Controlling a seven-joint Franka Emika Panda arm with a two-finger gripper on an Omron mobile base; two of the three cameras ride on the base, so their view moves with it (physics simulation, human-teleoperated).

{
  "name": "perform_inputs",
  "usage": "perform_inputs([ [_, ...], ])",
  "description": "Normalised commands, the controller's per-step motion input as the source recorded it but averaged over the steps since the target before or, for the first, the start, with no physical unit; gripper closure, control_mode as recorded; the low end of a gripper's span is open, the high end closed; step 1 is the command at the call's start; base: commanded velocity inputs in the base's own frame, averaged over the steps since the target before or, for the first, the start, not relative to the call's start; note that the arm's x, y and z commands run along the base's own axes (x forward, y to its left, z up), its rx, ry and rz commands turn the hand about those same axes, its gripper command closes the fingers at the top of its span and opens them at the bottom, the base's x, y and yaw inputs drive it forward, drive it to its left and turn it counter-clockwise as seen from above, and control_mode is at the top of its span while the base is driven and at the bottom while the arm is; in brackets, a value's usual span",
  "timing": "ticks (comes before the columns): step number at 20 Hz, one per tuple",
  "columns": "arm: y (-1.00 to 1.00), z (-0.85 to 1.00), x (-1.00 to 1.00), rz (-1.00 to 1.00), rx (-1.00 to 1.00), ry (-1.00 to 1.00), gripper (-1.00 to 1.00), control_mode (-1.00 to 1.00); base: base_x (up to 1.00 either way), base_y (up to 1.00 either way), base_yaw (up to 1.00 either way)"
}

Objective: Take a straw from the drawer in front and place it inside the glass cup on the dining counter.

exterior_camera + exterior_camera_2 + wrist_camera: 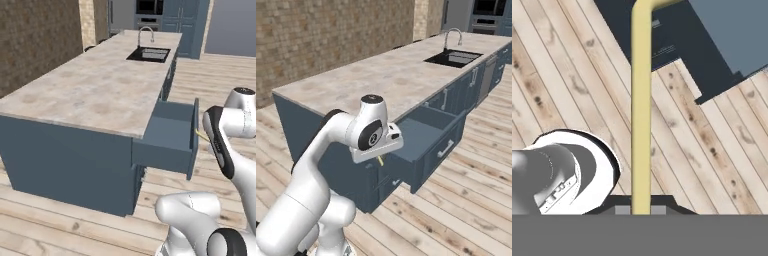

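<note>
The end effector [641, 210] is clamped on the straw [640, 110]. In the hand view the straw rises from between the finger tips as a pale yellow stick, bends near the top of the picture, and is cut off by the top edge. Its far end cannot be seen.

In the left base view a short length of the straw [202, 135] projects from behind the arm, just beside the front panel of the drawer [172, 135]. In the right base view a small yellow tip [380, 160] shows beneath the white hand; the fingers themselves are hidden by the hand.

The drawer [431, 131] stands pulled out from the dark blue-grey base beneath the beige marbled tabletop [95, 90]. The interior looks bare where visible; its near corner is blocked by the arm in the right base view.

A sink [149, 54] with a faucet [146, 34] sits at the far end of the tabletop.
</note>
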Motion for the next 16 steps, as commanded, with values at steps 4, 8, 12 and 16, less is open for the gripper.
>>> perform_inputs([
  [4,0.0,0.0,0.0,0.0,0.0,0.0,1.0,1.0,-0.52,-0.07,-0.38],
  [8,0.0,0.0,0.0,0.0,0.0,0.0,1.0,1.0,-0.66,-0.14,-0.7],
  [12,0.0,0.0,0.0,0.0,0.0,0.0,1.0,1.0,-0.52,-0.06,-0.76],
  [16,0.0,0.0,0.0,0.0,0.0,0.0,1.0,1.0,-0.35,-0.08,-0.69],
])
